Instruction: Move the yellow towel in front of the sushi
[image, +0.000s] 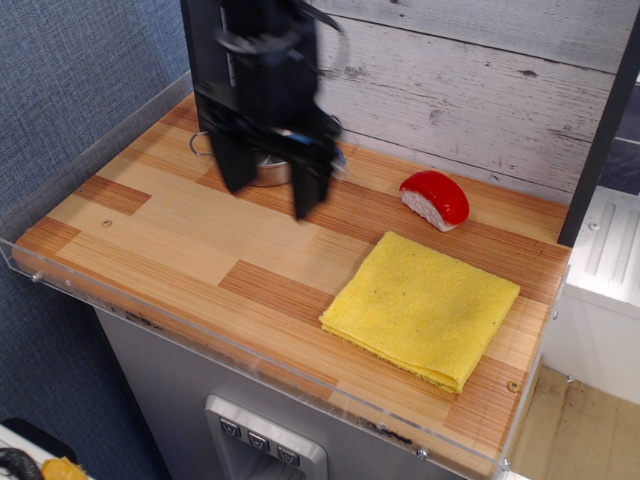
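Yellow towel (421, 308) lies flat on tabletop (160, 235) just in front of sushi (436, 199), so placing looks done; hand (268, 197), fingers spread w/ nothing held, hangs well left, next probably just clearing off.

Robot arm: one, black, entering from the top edge and hanging roughly vertical over the rear left part of the counter; outline motion-blurred. Wrist: pointing straight down. Gripper (270, 190): two dark fingers (308, 189) directed downward, set wide apart with a clear gap between them, nothing held. Fingertips: raised above the surface, in contact with nothing visible.
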